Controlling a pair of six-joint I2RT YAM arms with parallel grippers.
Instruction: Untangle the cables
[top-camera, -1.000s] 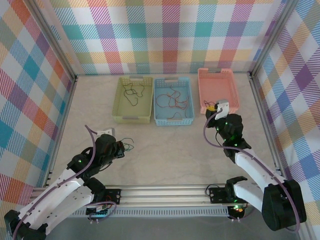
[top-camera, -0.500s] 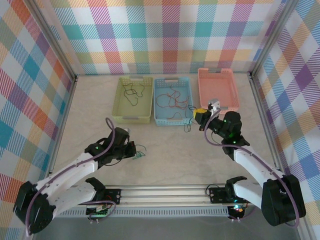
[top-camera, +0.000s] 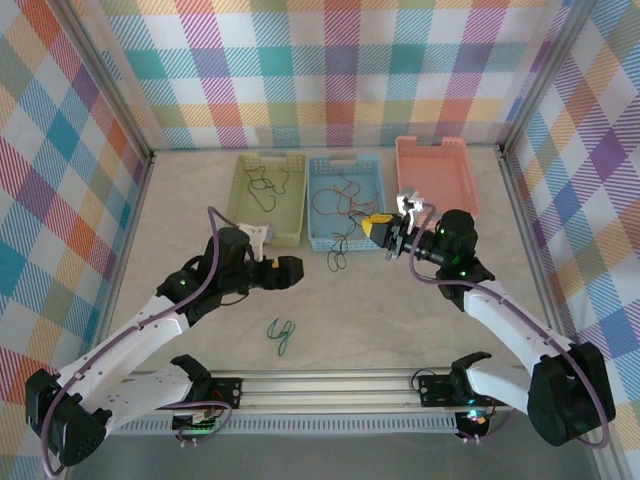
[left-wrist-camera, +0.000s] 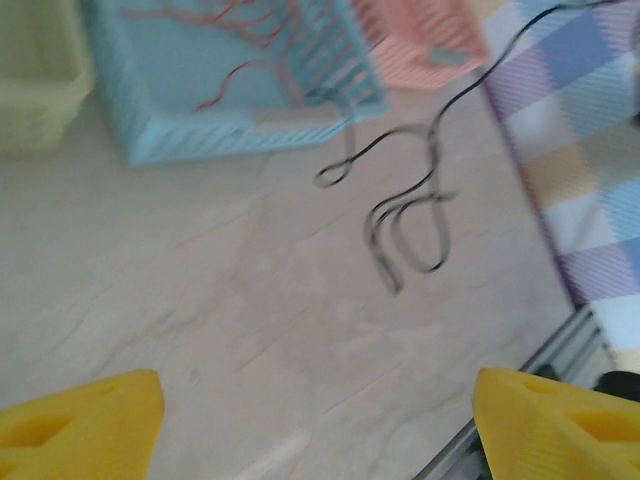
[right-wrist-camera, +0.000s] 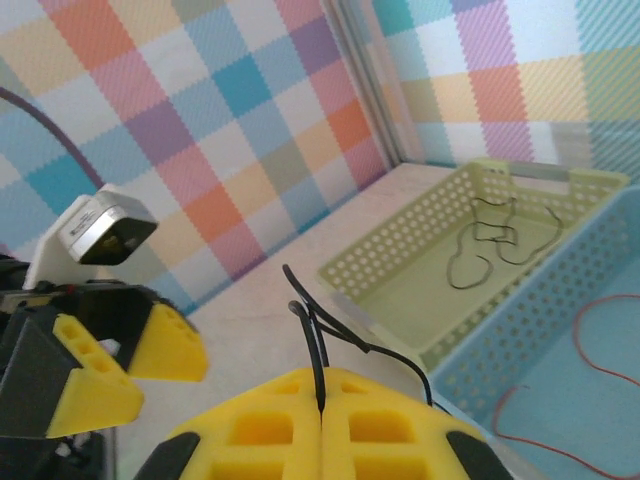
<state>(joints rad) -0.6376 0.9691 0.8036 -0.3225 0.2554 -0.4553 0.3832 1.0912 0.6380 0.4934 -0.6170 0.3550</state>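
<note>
The right gripper (top-camera: 370, 227) has its fingers pinched tight on a dark cable (right-wrist-camera: 318, 360), which dangles to the surface (top-camera: 400, 310) just in front of the blue basket (top-camera: 312, 205) holding red cables (top-camera: 350, 195). The left gripper (top-camera: 295, 270) hovers with fingers spread wide. A green cable (top-camera: 281, 333) lies loose nearer the arm bases

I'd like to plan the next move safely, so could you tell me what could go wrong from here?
1. The right gripper pinches the dark cable only at its fingertips, so this thin wire might slip out.
2. The cable's loose loops sit close to a corner of the blue basket and could snag on its slotted wall.
3. The left gripper is open beside that strand; closing carelessly might miss it or re-tangle the loops.
</note>
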